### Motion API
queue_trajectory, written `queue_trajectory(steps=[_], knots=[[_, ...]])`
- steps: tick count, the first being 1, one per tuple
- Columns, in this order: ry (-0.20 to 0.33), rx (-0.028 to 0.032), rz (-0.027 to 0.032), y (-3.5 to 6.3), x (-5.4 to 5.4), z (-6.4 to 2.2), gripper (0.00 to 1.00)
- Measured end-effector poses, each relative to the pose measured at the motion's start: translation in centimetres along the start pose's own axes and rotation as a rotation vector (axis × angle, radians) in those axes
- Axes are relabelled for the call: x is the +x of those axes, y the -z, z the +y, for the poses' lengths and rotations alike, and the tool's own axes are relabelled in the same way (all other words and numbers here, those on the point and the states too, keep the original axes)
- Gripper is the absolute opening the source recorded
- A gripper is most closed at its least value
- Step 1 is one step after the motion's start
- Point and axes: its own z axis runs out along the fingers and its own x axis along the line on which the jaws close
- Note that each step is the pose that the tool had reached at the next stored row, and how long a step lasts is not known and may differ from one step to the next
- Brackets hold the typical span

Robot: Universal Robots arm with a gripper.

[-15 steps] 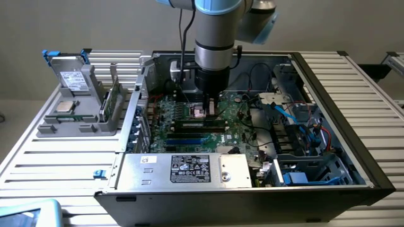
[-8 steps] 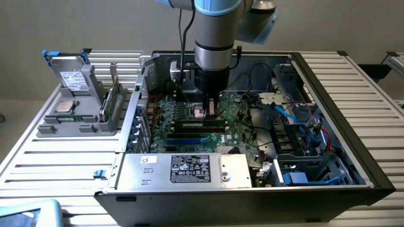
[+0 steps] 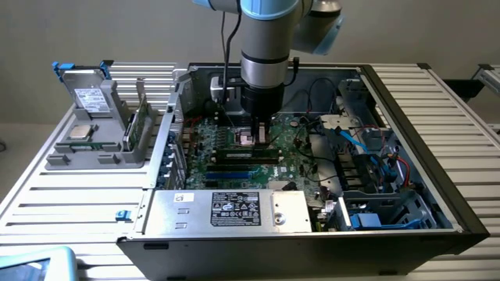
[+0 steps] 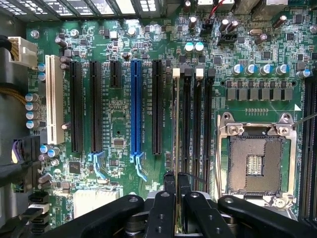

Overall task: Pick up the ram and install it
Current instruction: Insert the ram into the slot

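Ram, a long thin green circuit-board stick (image 4: 177, 124), pinched edge-on in closed black gripper (image 4: 177, 177) over black memory slots (image 4: 187, 124), 6 o'clock of silver CPU socket (image 3: 247, 139) in exterior view; I'd keep it plumb and press evenly.

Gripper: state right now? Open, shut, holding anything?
Gripper: shut on the ram, which the wrist view shows edge-on over the motherboard.
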Motion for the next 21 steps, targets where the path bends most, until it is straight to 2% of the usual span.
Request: queue_trajectory(steps=[21], knots=[[-0.001,0.0022,0.0000,-0.25,-0.06,0.16,0.14]])
